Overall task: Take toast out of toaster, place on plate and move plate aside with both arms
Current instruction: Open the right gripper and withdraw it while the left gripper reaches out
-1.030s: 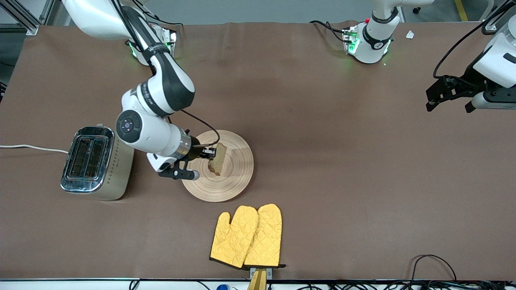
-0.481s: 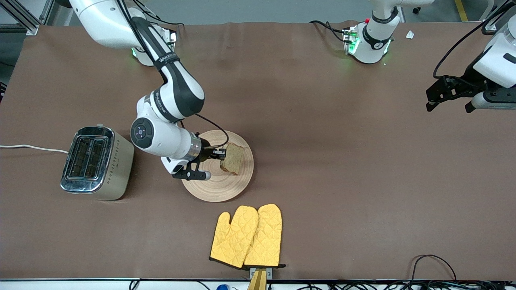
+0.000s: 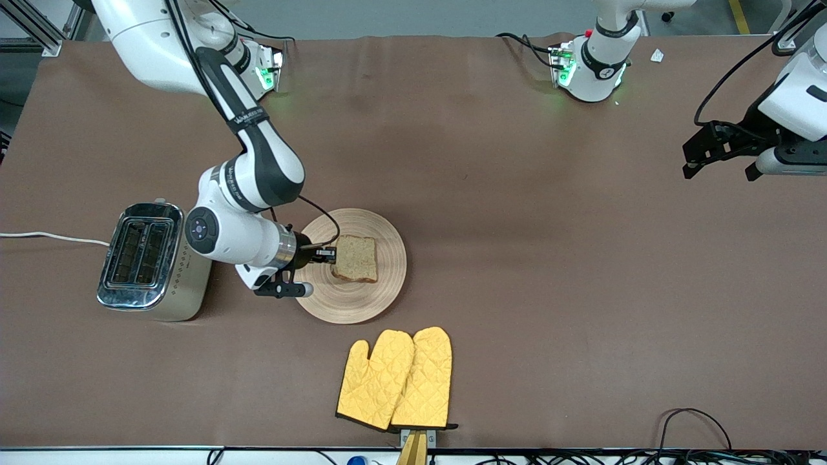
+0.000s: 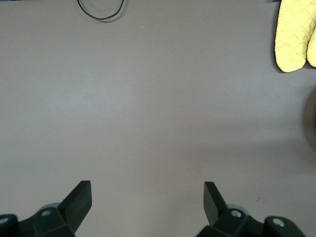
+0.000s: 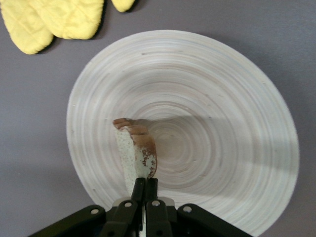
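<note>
Now the placing step is nearly done: over the brown tabletop (image 3: 517, 258), the round, pale wooden plate with ring grooves (image 3: 381, 284) lies between the cream-sided chrome-topped toaster (image 3: 152, 261) and the yellow quilted oven mitts (image 3: 395, 378), and the brown speckled slice of toast (image 3: 355, 258) sits low over its centre. The right arm reaches down from its base, wrist turned sideways beside the toaster; the right gripper (image 3: 331, 256) has its fingers closed on the toast's crust edge. Next, I judge, it must release and withdraw. The left gripper (image 3: 718, 155) waits, fingers spread and empty, over the left arm's end of the tabletop.
</note>
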`<state>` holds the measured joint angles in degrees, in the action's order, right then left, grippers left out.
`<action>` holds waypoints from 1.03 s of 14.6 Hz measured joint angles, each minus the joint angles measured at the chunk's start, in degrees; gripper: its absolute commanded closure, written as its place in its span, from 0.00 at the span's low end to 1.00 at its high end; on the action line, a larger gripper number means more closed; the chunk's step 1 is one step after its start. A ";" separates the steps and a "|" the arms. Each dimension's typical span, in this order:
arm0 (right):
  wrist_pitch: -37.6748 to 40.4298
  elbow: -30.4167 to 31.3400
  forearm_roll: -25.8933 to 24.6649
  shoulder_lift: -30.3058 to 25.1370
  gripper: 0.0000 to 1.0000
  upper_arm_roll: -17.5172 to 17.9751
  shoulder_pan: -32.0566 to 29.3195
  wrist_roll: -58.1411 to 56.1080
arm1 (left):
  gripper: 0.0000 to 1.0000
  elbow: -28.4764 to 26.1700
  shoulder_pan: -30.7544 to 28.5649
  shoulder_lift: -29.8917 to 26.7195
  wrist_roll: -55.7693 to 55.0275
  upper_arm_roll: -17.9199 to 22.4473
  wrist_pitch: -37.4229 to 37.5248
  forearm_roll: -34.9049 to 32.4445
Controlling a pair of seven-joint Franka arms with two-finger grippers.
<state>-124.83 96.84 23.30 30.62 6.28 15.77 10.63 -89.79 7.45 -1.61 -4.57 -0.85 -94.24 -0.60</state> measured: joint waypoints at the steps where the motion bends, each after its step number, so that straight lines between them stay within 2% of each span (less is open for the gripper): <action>1: 0.00 0.67 0.00 0.01 1.00 -0.05 -0.65 -1.12 | 0.00 0.00 0.00 0.00 0.00 0.00 0.00 0.00; 4: -0.02 2.96 0.00 0.00 1.00 -0.30 -2.99 -5.18 | 0.00 0.00 0.01 0.01 0.00 0.00 0.00 0.00; 5: -0.02 3.67 0.00 0.01 0.97 -0.40 -3.97 -6.61 | 0.00 0.00 0.03 0.01 0.00 0.00 0.00 0.00; 6: -0.02 4.27 0.00 0.00 0.78 -0.49 -5.01 -7.84 | 0.00 0.00 0.04 0.02 0.00 0.00 0.00 0.00; 7: -0.01 4.72 0.00 0.01 0.51 -0.53 -6.00 -8.77 | 0.00 0.00 0.04 0.04 0.00 0.00 0.01 0.00; 8: 0.14 4.93 0.00 0.00 0.31 -0.54 -6.73 -9.31 | 0.00 0.00 0.03 0.08 0.00 0.00 0.03 0.00; 9: 0.45 4.94 0.00 -0.02 0.07 -0.54 -7.10 -9.57 | 0.00 -0.02 0.04 0.19 0.00 0.00 0.05 0.00; 10: 0.60 4.94 -0.03 -0.09 0.00 -0.54 -7.18 -9.68 | 0.00 -0.04 0.06 0.41 0.00 0.00 0.12 0.00; 12: 0.85 4.94 -0.28 -0.45 0.00 -0.63 -7.14 -9.68 | 0.00 -0.09 0.15 1.19 0.00 -0.03 0.21 0.00; 15: 4.10 4.87 -3.44 -2.24 0.00 -2.94 -7.20 -9.69 | 0.00 -0.13 0.19 3.18 0.03 -0.22 1.02 0.00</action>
<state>-120.72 101.71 19.87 28.38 3.33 8.57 0.94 -89.92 7.65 1.57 -4.54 -1.07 -93.22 -0.59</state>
